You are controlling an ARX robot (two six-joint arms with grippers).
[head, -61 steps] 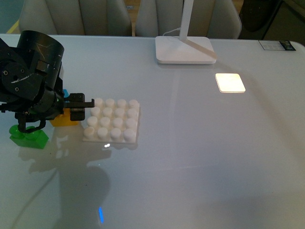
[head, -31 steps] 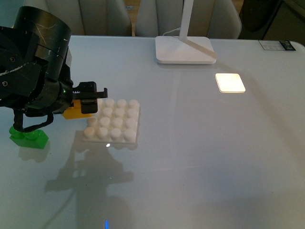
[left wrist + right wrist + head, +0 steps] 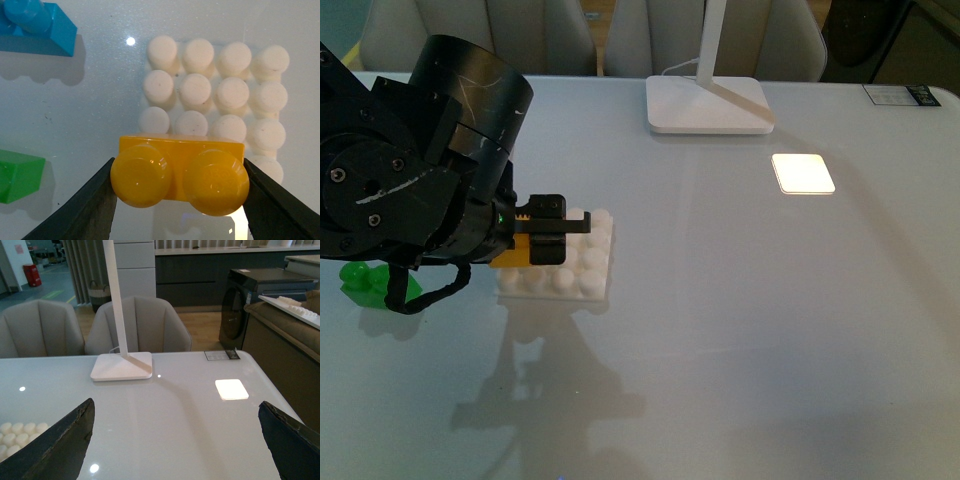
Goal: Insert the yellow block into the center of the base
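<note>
My left gripper [image 3: 548, 240] is shut on the yellow block [image 3: 512, 256], a glossy two-stud brick, and holds it above the left edge of the white studded base [image 3: 590, 262]. In the left wrist view the yellow block [image 3: 181, 172] sits between the two black fingers [image 3: 80, 215] with the base [image 3: 250, 100] below and beyond it. The base's corner also shows in the right wrist view [image 3: 15, 432]. My right gripper [image 3: 175, 440] is open and empty above the table, away from the base.
A green brick [image 3: 365, 280] lies left of the base, partly hidden by the left arm; it also shows in the left wrist view [image 3: 17, 175]. A blue brick [image 3: 37, 30] lies nearby. A white lamp foot [image 3: 705, 105] stands at the back, and a bright light patch [image 3: 802, 172] lies on the table.
My left gripper has lifted the yellow block off the table and carried it right, from beside the base to over its left edge.
</note>
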